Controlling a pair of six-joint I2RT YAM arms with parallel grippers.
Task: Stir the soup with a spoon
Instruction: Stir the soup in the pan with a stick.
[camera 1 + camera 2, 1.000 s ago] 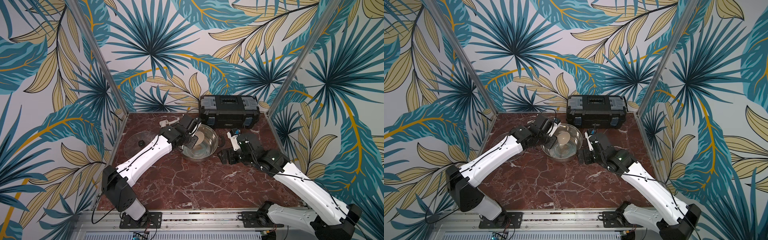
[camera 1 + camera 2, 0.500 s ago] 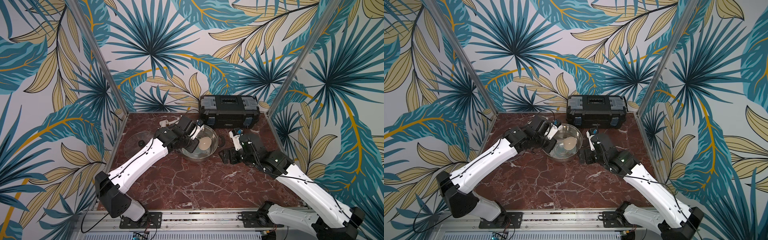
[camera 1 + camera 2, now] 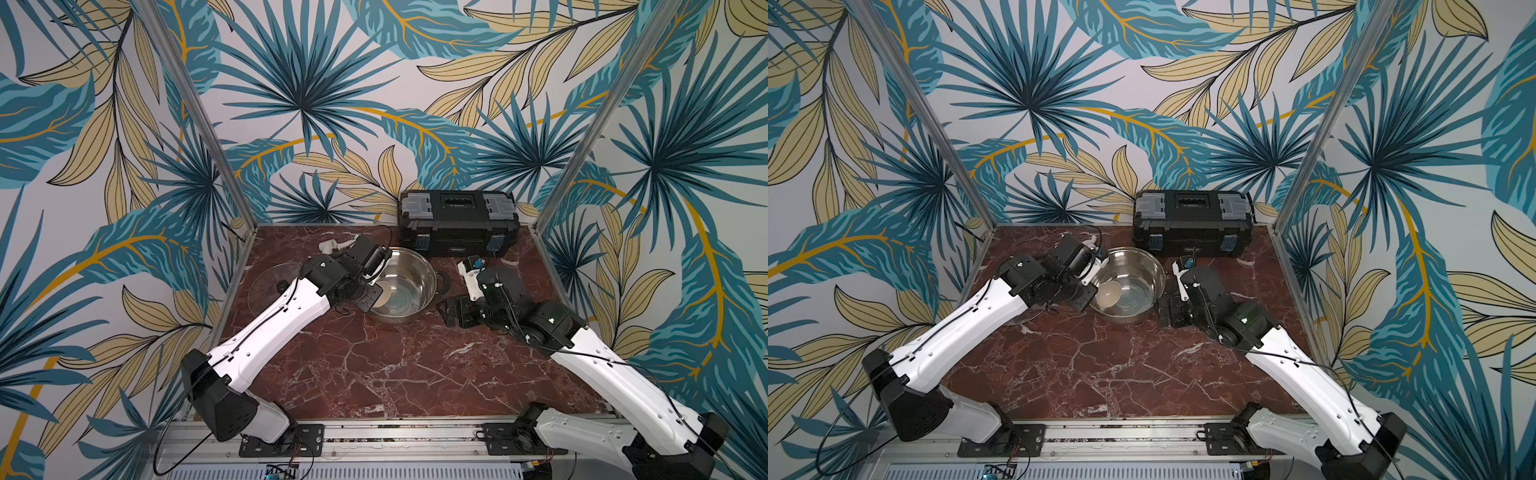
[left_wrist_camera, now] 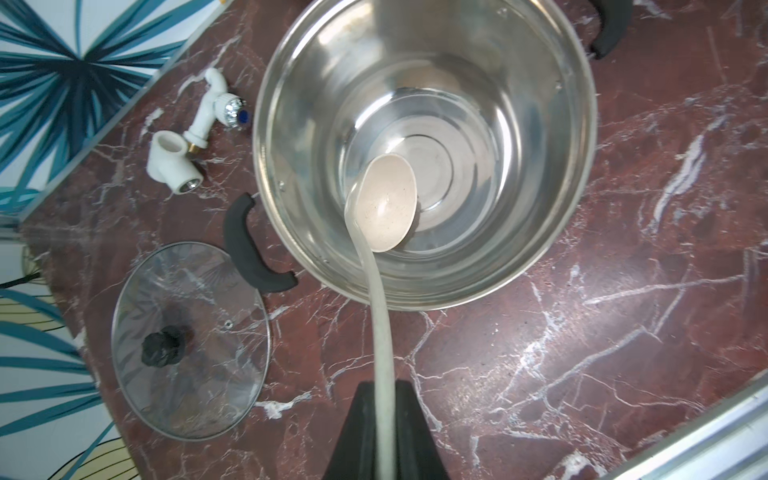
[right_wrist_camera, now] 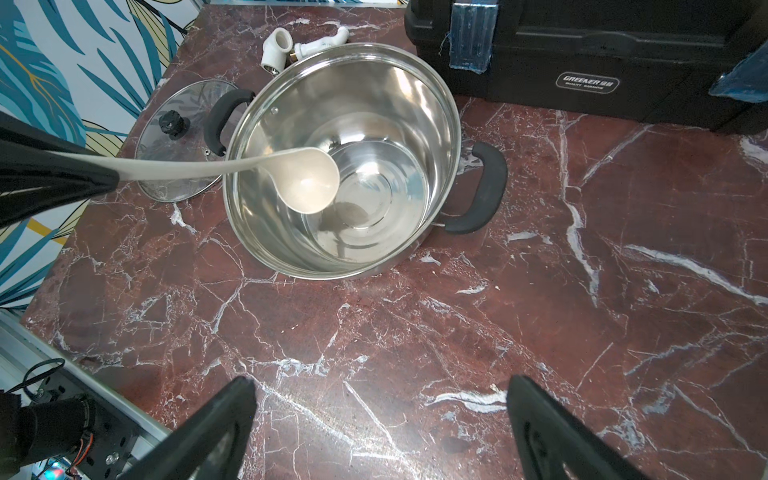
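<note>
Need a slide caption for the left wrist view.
Left gripper holds the beige spoon by its handle, bowl inside the steel pot; glass lid lies beside.

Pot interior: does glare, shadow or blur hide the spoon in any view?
Left wrist: glare streaks the pot wall, the spoon bowl is sharp, and its handle softens near the lens. Right wrist: the spoon's shadow darkens the pot floor, but nothing is hidden. Both top views: spoon small and soft.

Even, diffuse light from above leaves only soft shadows on the marble tabletop (image 3: 374,353), white glare streaks the inner wall of the steel pot (image 4: 540,124) ahead of the left gripper (image 4: 384,386), whose close-up fingers (image 4: 357,428) look out of focus, and both wrist views bow straight edges near their borders.
</note>
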